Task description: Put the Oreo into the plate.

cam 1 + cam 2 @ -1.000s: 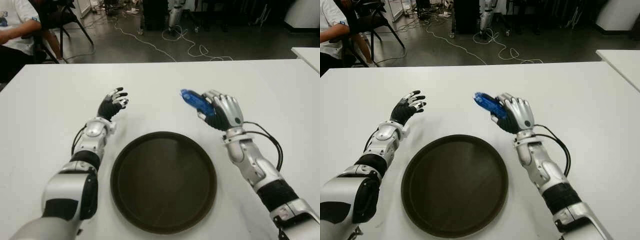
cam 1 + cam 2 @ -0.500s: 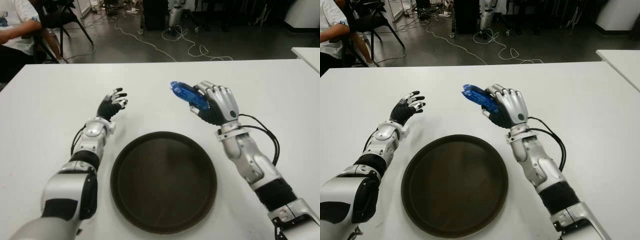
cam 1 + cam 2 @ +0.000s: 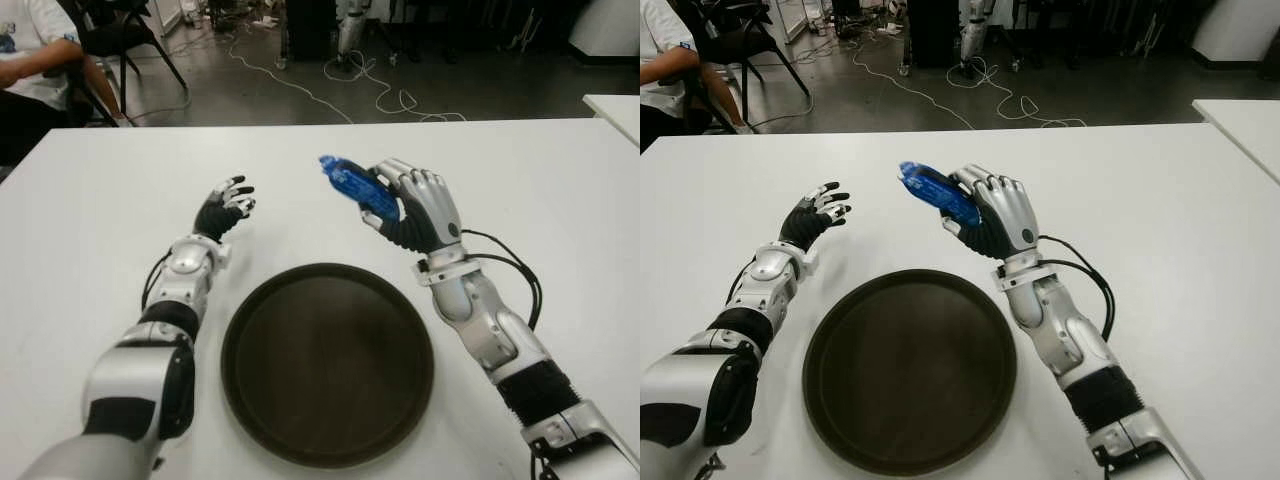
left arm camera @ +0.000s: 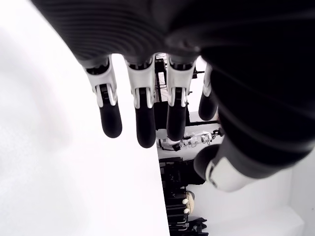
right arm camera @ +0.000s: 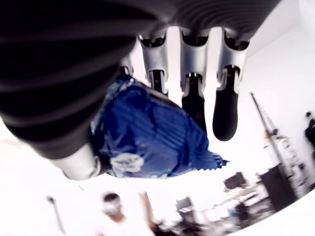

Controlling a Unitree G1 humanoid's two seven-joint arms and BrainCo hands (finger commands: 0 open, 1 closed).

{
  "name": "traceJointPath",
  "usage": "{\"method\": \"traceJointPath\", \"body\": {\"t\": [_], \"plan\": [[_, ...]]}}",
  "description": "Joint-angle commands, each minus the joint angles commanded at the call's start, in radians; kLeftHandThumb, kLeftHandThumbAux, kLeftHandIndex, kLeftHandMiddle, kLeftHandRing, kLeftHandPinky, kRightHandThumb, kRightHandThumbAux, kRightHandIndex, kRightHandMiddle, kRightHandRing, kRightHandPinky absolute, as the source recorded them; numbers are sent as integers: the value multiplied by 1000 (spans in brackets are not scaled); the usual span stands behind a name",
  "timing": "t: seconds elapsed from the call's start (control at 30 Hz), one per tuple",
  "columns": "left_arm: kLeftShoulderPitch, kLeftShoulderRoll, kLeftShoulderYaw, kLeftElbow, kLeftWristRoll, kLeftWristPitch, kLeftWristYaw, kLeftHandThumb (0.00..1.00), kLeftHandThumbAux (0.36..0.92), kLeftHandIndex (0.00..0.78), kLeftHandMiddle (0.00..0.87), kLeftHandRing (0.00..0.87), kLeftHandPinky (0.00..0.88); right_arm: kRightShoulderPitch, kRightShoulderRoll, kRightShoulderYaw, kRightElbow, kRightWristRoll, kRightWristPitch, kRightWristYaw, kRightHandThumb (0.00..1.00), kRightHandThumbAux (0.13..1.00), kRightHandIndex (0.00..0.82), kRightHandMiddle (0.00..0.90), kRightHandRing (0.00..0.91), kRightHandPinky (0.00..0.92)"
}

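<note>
While gripped by the right hand [image 3: 415,205]: crinkly blue Oreo [image 3: 355,186] packet.

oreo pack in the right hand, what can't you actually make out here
- Oreo pack: its near end is hidden inside the right hand in the eye views.
- Printing on the pack: blurred in the right wrist view.
- Whether the pack hangs over the plate or short of its far rim: not clear.
- Person: cut off by the eye view's edge.

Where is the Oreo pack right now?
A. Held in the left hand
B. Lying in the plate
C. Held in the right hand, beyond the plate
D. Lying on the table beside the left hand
C: the right hand grips the Oreo pack above the table, beyond the empty plate.
</note>
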Motion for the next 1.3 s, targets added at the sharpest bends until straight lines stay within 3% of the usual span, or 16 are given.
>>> {"method": "traceJointPath", "body": {"t": [0.3, 0.43, 0.57, 0.9, 1.03, 1.3], "plan": [[-2, 3, -2, 2, 3, 4, 2, 90, 727, 134, 208, 209, 219, 4, 58, -35, -6, 191, -41, 141, 693, 733, 429, 728, 740, 754], [-3, 3, -2, 3, 3, 4, 3, 89, 733, 136, 207, 213, 233, 7, 73, -45, -1, 229, -55, 179, 692, 733, 430, 726, 735, 744], [-4, 2, -3, 4, 5, 6, 6, 101, 725, 137, 208, 211, 221, 29, 96, -52, -26, 327, -20, 289, 689, 734, 430, 728, 738, 746], [-5, 1, -8, 6, 12, 2, 13, 98, 708, 150, 221, 214, 206, 90, 136, -61, -197, 551, 197, 532, 685, 734, 430, 731, 747, 760], [-3, 1, -8, 5, 12, -6, 10, 93, 695, 150, 220, 217, 211, 107, 146, -68, -266, 655, 332, 625, 686, 733, 431, 735, 750, 760], [-3, 2, -6, 5, 10, -2, 6, 101, 701, 139, 210, 212, 212, 126, 137, -71, -351, 747, 506, 719, 686, 732, 430, 734, 750, 761]]}}
